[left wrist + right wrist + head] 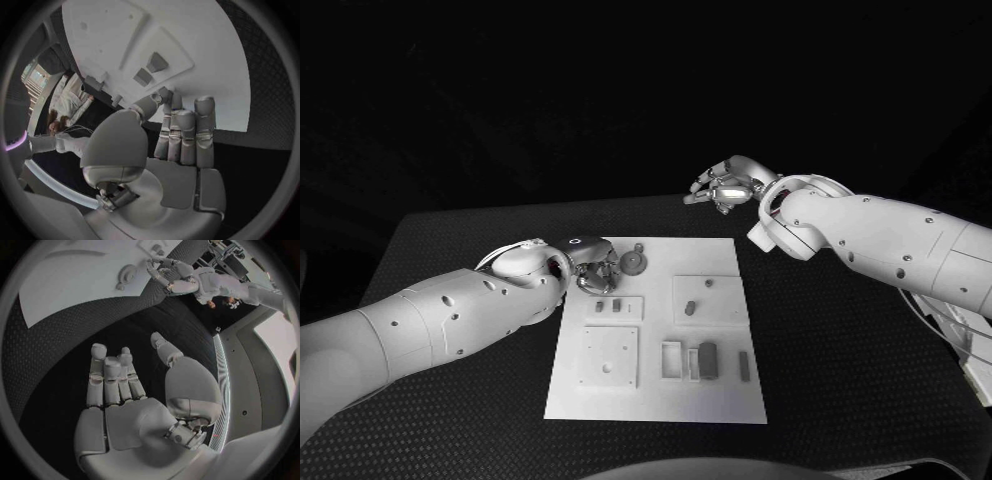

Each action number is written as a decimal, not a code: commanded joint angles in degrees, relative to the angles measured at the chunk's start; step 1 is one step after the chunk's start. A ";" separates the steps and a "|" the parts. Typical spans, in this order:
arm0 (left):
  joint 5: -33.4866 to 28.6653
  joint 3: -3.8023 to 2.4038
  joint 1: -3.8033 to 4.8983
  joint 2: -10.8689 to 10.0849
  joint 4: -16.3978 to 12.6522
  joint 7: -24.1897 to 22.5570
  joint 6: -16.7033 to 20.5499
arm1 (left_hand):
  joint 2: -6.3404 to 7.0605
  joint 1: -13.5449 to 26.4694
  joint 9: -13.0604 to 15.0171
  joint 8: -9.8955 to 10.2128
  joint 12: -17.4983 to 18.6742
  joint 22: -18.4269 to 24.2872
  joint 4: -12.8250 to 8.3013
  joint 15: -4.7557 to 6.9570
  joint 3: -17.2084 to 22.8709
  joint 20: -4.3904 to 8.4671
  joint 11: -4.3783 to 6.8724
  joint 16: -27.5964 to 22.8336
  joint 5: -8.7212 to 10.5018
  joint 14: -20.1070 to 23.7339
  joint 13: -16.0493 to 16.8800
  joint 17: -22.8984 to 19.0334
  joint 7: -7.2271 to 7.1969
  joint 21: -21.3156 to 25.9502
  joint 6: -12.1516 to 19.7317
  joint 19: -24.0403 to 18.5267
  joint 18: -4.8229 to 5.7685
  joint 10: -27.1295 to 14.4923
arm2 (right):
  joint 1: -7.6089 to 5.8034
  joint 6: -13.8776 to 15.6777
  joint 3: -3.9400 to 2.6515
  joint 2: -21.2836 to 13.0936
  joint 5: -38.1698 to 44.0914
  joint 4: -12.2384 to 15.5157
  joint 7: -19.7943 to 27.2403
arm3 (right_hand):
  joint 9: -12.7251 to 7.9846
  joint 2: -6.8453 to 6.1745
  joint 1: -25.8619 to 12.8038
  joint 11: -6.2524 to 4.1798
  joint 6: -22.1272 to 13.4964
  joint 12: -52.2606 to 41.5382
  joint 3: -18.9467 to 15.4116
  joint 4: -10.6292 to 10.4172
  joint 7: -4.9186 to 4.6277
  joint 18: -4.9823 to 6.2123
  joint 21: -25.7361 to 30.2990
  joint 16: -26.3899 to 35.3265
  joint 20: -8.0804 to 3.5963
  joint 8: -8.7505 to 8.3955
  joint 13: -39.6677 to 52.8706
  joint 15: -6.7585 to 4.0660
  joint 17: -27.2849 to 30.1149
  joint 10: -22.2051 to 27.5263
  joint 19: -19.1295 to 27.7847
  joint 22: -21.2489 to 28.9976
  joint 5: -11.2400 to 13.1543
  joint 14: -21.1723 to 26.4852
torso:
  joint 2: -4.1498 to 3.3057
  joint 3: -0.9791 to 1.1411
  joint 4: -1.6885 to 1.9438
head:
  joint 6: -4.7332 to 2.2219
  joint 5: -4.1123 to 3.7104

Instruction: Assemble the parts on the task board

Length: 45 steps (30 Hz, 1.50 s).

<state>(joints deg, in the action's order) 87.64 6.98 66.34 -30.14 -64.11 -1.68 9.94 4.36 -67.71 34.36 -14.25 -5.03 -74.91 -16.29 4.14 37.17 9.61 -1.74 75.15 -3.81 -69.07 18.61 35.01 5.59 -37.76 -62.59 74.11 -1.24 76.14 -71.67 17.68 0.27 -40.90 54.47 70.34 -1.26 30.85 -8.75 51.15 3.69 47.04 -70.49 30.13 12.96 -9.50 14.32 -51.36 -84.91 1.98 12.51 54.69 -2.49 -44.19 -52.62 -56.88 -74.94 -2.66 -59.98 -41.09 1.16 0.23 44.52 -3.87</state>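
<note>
The robot's white left arm reaches in from eight o'clock toward the centre, its silver many-fingered left hand nearly closed, fingers curled, most likely around a small part. The white right arm enters from three o'clock; its silver right hand, at one o'clock, is extended and empty.

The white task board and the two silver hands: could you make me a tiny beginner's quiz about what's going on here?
1. True or false: the right hand is holding a part.
2. Which hand is over the white rectangular task board? A) left B) right C) both
3. Fill in: the right hand hovers over the black ____.

Key:
1. False; its fingers are apart and hold nothing.
2. A; the left hand is at the board's upper left corner, near a round grey part.
3. table.
</note>
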 commanded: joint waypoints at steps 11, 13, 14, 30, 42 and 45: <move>-2.09 0.54 -0.72 -0.16 0.13 0.16 -0.25 | 1.61 0.81 -2.39 4.02 1.29 -1.21 -0.03 -0.76 -1.44 -0.42 -1.36 0.34 0.29 1.46 -0.25 -0.13 1.54 -0.18 8.02 -1.15 -6.71 -2.91 | 0.03 -0.59 -0.03 0.02 0.08 -0.01 0.41 | -0.10 0.12 -0.38 -0.09 -0.06 -0.24 -0.07 -0.24 -0.52 0.68 0.27 -0.37 0.08 -0.18 -0.08 -0.05 0.09 0.38 0.13 -0.73 -0.17 0.54 | 0.03 0.03 0.01 | -0.08 0.08; -2.10 0.54 -0.72 -0.18 0.14 0.21 -0.20 | 1.96 0.84 -2.64 4.36 1.28 -1.20 -0.03 -0.91 -1.68 -0.58 -1.51 0.33 0.28 1.66 -0.29 -0.18 1.40 -0.13 8.81 -1.31 -6.80 -3.34 | 0.03 -0.59 -0.03 -0.01 0.08 -0.01 0.41 | -0.10 0.12 -0.38 -0.09 -0.06 -0.24 -0.07 -0.24 -0.52 0.68 0.27 -0.37 0.08 -0.18 -0.08 -0.05 0.09 0.38 0.14 -0.73 -0.17 0.54 | 0.04 0.03 0.00 | -0.09 0.08; -2.10 0.54 -0.72 -0.22 0.12 0.38 -0.52 | 2.13 0.83 -2.80 4.58 1.24 -1.19 -0.03 -0.97 -1.80 -0.65 -1.57 0.34 0.28 1.76 -0.29 -0.21 1.34 -0.11 9.33 -1.38 -6.86 -3.49 | 0.03 -0.62 -0.03 -0.03 0.08 -0.01 0.41 | -0.10 0.12 -0.38 -0.09 -0.06 -0.24 -0.07 -0.24 -0.52 0.68 0.27 -0.37 0.08 -0.18 -0.08 -0.05 0.09 0.38 0.14 -0.73 -0.18 0.54 | 0.04 0.03 0.00 | -0.09 0.08; -2.10 0.45 -0.72 -0.88 -0.08 1.02 0.48 | 2.79 0.69 -3.56 5.60 1.01 -1.10 0.02 -1.21 -2.65 -0.98 -1.80 0.34 0.27 1.99 -0.15 -0.54 1.07 0.01 12.17 -1.46 -7.27 -4.27 | 0.03 -0.65 -0.03 -0.12 0.08 -0.05 0.41 | -0.10 0.11 -0.38 -0.09 -0.07 -0.25 -0.06 -0.23 -0.52 0.68 0.28 -0.38 0.08 -0.19 -0.10 -0.05 0.10 0.39 0.14 -0.73 -0.18 0.54 | 0.02 0.01 -0.01 | -0.24 -0.01; -2.10 0.38 -0.70 -2.12 -0.42 1.19 0.80 | 3.00 0.30 -3.47 5.14 0.85 -1.11 -0.05 -1.15 -2.71 -0.99 -1.73 0.39 0.27 1.97 0.05 -0.64 0.97 0.03 11.72 -1.44 -7.33 -4.09 | 0.03 -0.59 -0.02 -0.19 0.08 -0.08 0.43 | -0.10 0.10 -0.38 -0.09 -0.08 -0.25 -0.07 -0.22 -0.52 0.68 0.28 -0.38 0.08 -0.19 -0.12 -0.04 0.11 0.39 0.14 -0.73 -0.18 0.55 | 0.04 -0.02 0.07 | -0.43 -0.01; -2.10 0.33 -0.69 -2.51 -0.53 1.13 1.45 | 3.01 0.14 -3.48 5.11 0.81 -1.11 -0.06 -1.12 -2.67 -0.98 -1.70 0.41 0.25 1.96 0.10 -0.66 0.96 0.02 11.74 -1.42 -7.34 -4.03 | 0.03 -0.61 -0.02 -0.19 0.08 -0.12 0.44 | -0.11 0.10 -0.37 -0.09 -0.08 -0.26 -0.07 -0.22 -0.52 0.68 0.28 -0.38 0.08 -0.19 -0.12 -0.04 0.12 0.39 0.14 -0.73 -0.18 0.55 | 0.02 -0.04 0.03 | -0.49 -0.01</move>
<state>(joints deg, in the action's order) 85.72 7.34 65.65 -32.53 -64.48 -0.76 10.43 7.25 -67.24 30.89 -8.81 -3.94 -74.94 -16.32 3.07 34.67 8.78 -3.48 75.39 -3.71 -67.12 18.66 34.42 6.70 -37.76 -50.82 72.69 -1.39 72.15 -71.66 17.67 0.27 -41.09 54.46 70.22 -1.27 30.81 -8.75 51.15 3.69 47.13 -70.48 30.13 12.96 -9.62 14.33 -51.36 -84.91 1.98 12.51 54.64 -2.49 -44.15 -52.62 -56.88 -74.92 -2.66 -59.98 -41.04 1.13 0.29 44.07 -3.89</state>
